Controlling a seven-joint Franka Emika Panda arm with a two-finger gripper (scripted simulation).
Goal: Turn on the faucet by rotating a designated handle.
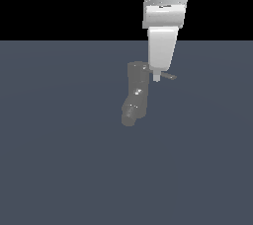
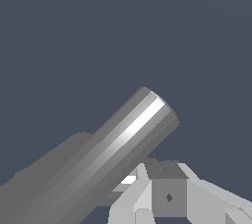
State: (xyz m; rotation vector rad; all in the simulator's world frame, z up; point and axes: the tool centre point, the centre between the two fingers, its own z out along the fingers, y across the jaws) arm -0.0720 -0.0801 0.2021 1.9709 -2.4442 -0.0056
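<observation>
Faucet [image 1: 135,95] handle [image 1: 170,77] shows in both views, beside the pincer [image 1: 156,77], whose gap cannot be told.

My gripper [image 1: 156,77] is hiding the handle's [image 1: 170,77] middle; my arm is running off frame at twelve o'clock.

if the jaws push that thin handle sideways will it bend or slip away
The handle looks like a stiff straight rod, so it probably swings round the faucet top rather than bending. Being thin and smooth, it may slip off the gripper.
</observation>
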